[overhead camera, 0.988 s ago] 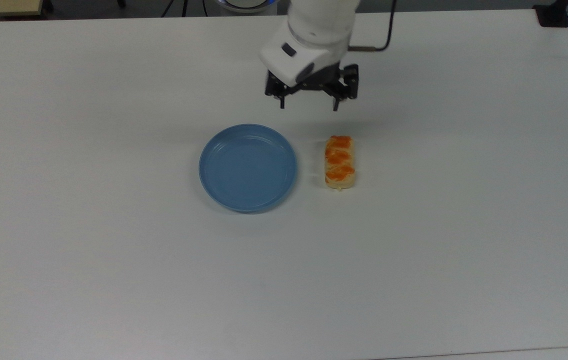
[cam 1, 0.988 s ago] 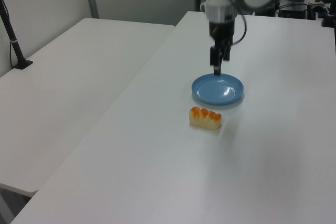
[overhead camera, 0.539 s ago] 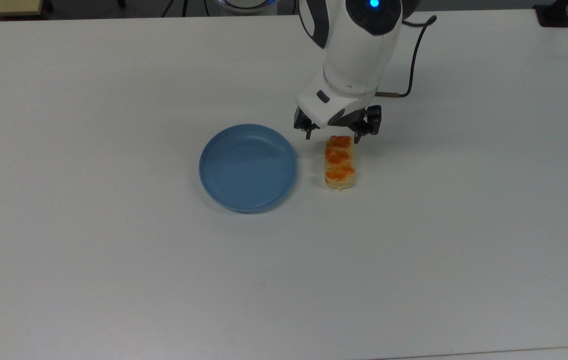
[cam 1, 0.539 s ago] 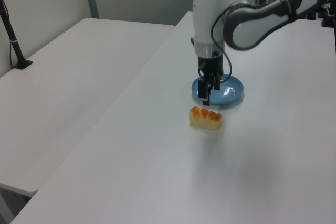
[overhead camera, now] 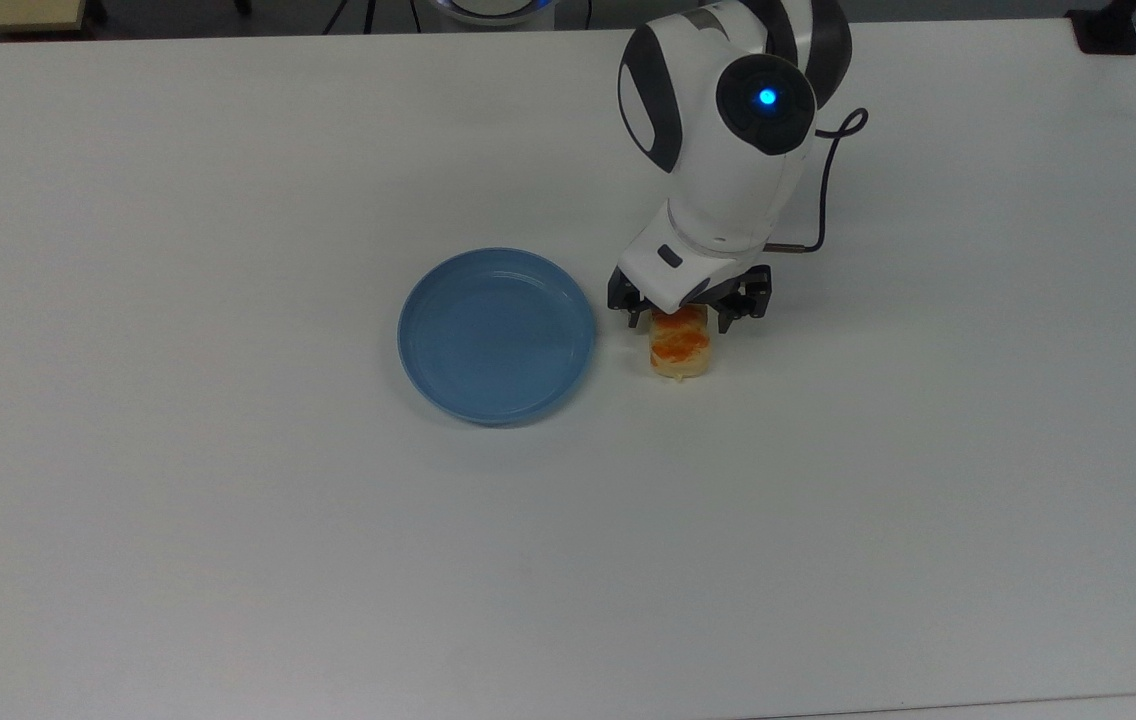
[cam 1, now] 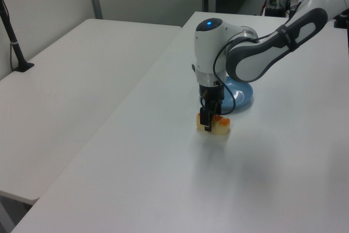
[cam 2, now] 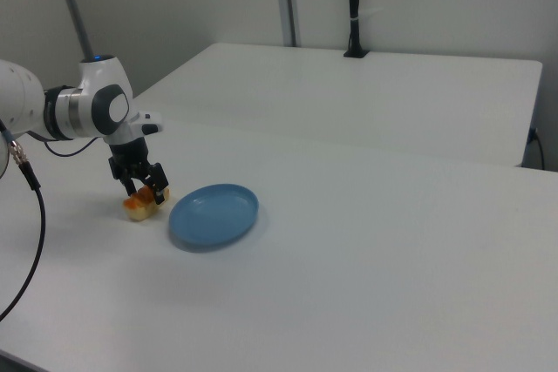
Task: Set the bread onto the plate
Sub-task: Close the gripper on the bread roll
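Since 4 s ago, approx., the gripper (overhead camera: 688,322) has been brought from above the tabletop's far part, beyond plate and bread, down & fwd over the bread; plate and bread have not been shifted.

Read across the top view, left to right: a wide bare stretch of tabletop (overhead camera: 178,450) is seen first, then the plate (overhead camera: 496,335), blue, shallow, nothing on it. It lies flat and free, so a drop-off spot is judged ready w/o any clearing. Just beside it, on the top view's right and not touching, the bread (overhead camera: 679,348) is laid lengthwise, its long axis running away from the camera. That orientation is prob. why the gripper is set crosswise: the loaf's narrow width is spanned, not its length.

The gripper is lowered over the bread's far half, fingers spread apart w/ one black tip on each long side. No squeeze is apparent yet, so it is taken as released, straddling the loaf. In the left view the gripper (cam 1: 208,121) is seen down at the loaf's level, bread (cam 1: 219,126) on the tabletop, plate (cam 1: 243,95) partly hidden behind the arm. In the right view the gripper (cam 2: 144,186) sits over the bread (cam 2: 138,206), plate (cam 2: 214,214) near, on the right view's right.

Step judged: pre-grasp, closing due next. Bread is not yet on the plate; task early.
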Available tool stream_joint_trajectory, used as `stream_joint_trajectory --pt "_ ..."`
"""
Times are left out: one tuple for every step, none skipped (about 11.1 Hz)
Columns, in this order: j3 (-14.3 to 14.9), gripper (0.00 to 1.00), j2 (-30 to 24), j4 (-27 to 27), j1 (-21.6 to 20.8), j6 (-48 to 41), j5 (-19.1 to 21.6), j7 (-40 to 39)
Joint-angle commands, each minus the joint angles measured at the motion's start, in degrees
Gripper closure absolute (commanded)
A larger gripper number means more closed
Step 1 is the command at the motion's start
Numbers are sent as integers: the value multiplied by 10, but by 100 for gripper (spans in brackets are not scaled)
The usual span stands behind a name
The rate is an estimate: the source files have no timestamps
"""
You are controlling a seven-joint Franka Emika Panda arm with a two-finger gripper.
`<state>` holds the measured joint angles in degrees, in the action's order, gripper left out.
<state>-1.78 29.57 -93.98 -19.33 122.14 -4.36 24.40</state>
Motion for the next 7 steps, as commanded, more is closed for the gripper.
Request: stream_joint_trajectory --pt "5 23 -7 -2 -8 6 -10 29" --pt "5 55 -7 -2 -7 5 -8 29" --pt "5 66 -7 -3 -8 5 -8 29" --pt "5 72 -8 -3 -8 1 -9 28" --pt "5 72 -20 -2 -4 -3 -8 23" --pt "6 72 -41 -1 1 -22 -8 21" --pt "10 72 -59 8 9 -52 -8 -1"
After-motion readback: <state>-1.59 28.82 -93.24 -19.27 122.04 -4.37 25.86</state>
